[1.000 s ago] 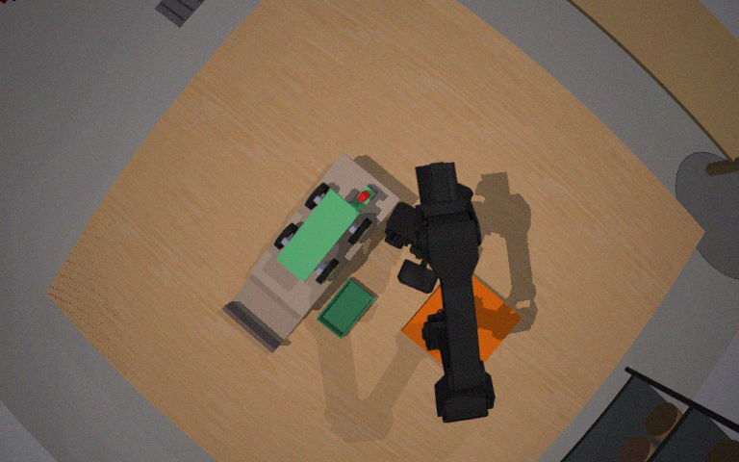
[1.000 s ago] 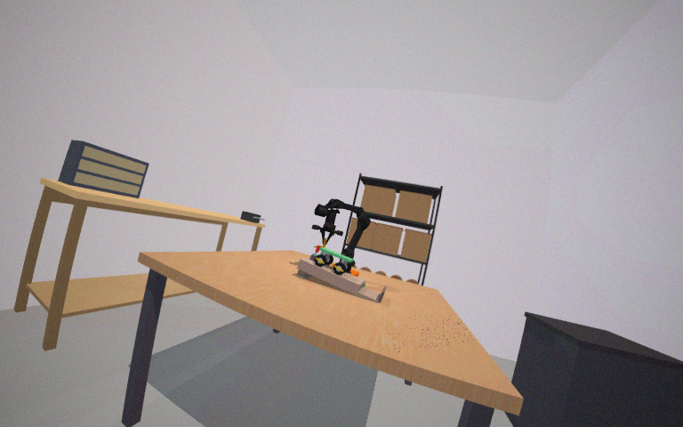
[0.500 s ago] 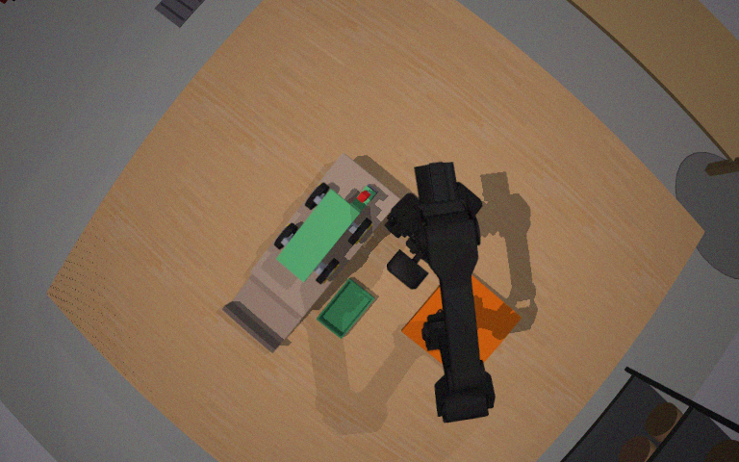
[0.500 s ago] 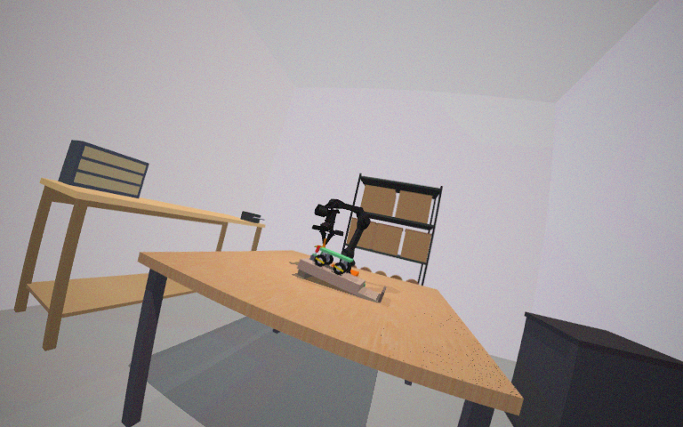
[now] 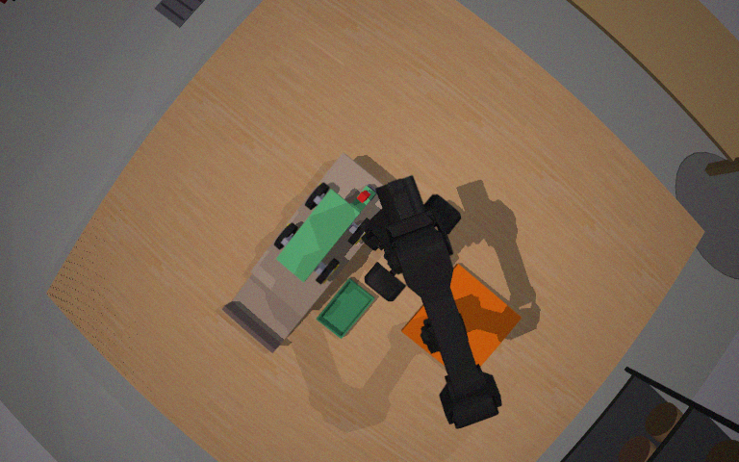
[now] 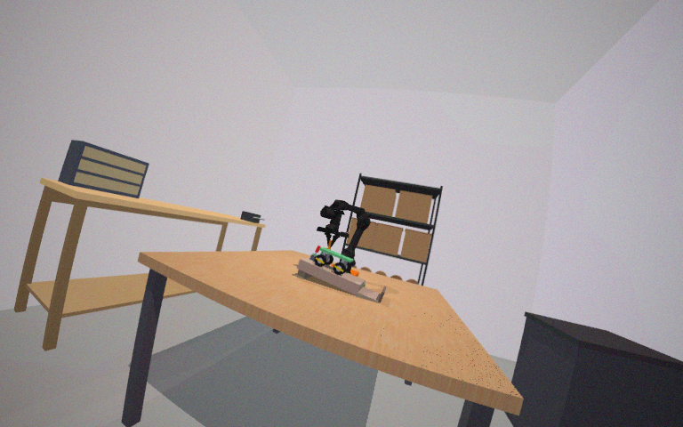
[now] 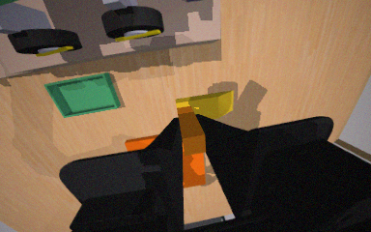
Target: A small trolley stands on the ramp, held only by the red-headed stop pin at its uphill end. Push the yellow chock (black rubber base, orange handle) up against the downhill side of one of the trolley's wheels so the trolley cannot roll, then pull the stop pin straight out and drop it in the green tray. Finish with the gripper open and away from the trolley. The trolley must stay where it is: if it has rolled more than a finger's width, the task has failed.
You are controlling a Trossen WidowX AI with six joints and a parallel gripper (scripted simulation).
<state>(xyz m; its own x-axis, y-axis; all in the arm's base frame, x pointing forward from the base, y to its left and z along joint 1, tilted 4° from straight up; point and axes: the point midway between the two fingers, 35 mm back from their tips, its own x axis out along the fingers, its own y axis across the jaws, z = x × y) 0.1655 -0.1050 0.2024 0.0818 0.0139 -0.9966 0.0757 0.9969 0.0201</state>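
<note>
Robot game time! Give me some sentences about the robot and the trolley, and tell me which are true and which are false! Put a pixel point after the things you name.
1. The pincer [image 7: 186, 120] is shut on the chock's orange handle [image 7: 191, 128]. True.
2. The green tray [image 5: 345, 308] [image 7: 87, 95] has the stop pin in it. False: the pin's red head [image 5: 363, 195] [image 6: 317, 249] is at the trolley's uphill end.
3. The trolley [image 5: 318, 234] [image 6: 334, 253] is on the ramp [image 5: 267, 296] [image 6: 329, 276]. True.
4. The chock touches a wheel. False: it's away from the wheels.
</note>
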